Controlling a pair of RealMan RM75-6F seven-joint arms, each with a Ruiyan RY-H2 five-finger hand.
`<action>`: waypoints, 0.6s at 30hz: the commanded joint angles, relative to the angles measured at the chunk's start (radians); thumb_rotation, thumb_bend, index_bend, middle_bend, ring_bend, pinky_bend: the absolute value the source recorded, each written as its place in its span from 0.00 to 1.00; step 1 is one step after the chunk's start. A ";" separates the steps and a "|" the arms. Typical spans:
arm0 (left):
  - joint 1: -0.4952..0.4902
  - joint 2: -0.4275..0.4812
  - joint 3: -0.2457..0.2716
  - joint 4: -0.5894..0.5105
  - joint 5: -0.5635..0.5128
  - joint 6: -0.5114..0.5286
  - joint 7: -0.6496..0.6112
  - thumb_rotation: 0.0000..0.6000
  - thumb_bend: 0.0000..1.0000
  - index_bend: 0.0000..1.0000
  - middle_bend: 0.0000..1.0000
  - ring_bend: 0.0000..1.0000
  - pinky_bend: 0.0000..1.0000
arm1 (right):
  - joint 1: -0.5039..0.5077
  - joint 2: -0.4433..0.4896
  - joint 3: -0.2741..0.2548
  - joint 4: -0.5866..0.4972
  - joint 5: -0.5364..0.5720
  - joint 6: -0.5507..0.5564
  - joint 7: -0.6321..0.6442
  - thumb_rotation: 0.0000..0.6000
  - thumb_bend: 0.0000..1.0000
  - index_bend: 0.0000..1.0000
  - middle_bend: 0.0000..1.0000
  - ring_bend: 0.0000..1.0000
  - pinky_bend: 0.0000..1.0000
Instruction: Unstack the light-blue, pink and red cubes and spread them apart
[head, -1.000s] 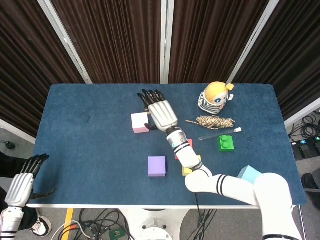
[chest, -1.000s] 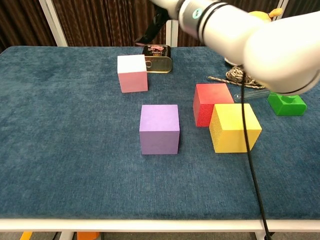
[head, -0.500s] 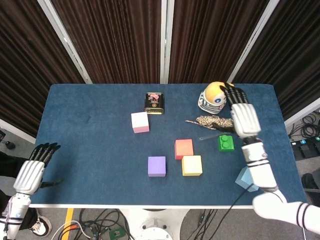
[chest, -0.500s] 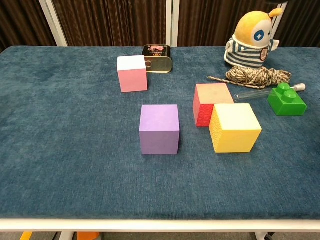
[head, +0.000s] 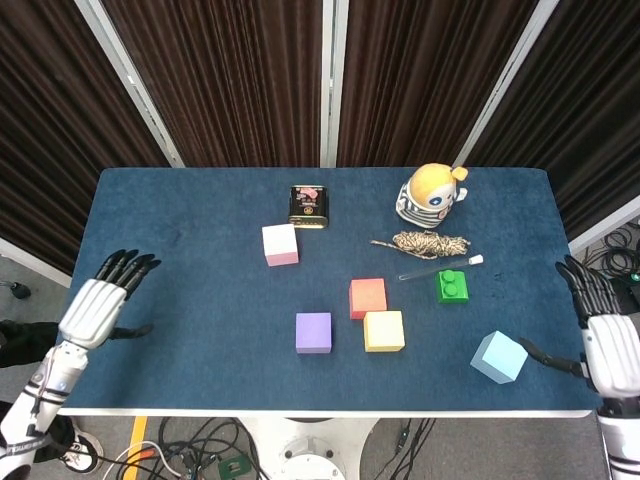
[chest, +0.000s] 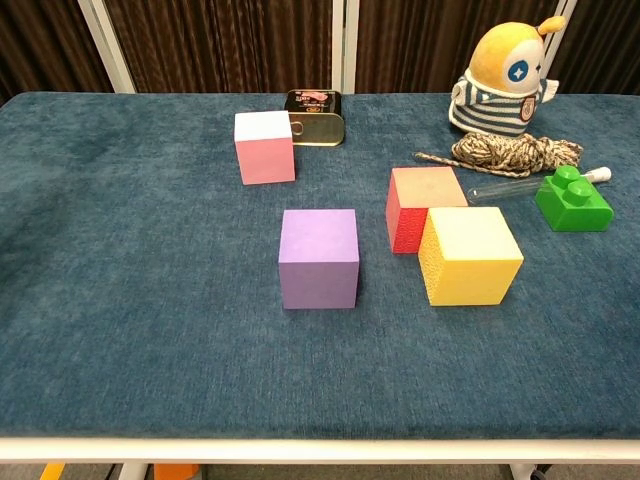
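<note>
The pink cube (head: 280, 244) (chest: 265, 147) stands alone left of the table's middle. The red cube (head: 368, 297) (chest: 420, 207) sits near the middle, touching a yellow cube. The light-blue cube (head: 498, 357) lies tilted near the front right corner, only in the head view. My left hand (head: 97, 307) hovers at the table's left edge, fingers spread, holding nothing. My right hand (head: 610, 347) hangs off the right edge, fingers apart, empty, a little right of the light-blue cube. Neither hand shows in the chest view.
A yellow cube (head: 384, 330) (chest: 469, 254) and a purple cube (head: 313, 332) (chest: 319, 257) sit near the front. A tin (head: 308, 205) sits at the back middle, and a toy figure (head: 432, 194), a rope bundle (head: 428, 243), a test tube (head: 440, 266) and a green brick (head: 453, 286) occupy the back right.
My right arm has swung from over the toy figure back to the table's right edge, uncovering the light-blue cube. My left hand has risen to the left edge.
</note>
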 joint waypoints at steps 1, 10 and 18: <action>-0.096 -0.002 -0.038 0.027 0.024 -0.079 -0.013 1.00 0.07 0.12 0.10 0.00 0.01 | -0.052 0.003 -0.037 0.024 -0.045 0.039 0.044 1.00 0.04 0.00 0.00 0.00 0.00; -0.317 -0.121 -0.049 0.136 0.151 -0.198 0.005 1.00 0.07 0.12 0.11 0.00 0.04 | -0.135 -0.055 -0.074 0.082 -0.078 0.072 0.028 1.00 0.04 0.00 0.00 0.00 0.00; -0.471 -0.232 -0.037 0.256 0.224 -0.248 -0.001 1.00 0.07 0.12 0.11 0.00 0.04 | -0.184 -0.086 -0.098 0.131 -0.047 0.040 0.035 1.00 0.05 0.00 0.00 0.00 0.00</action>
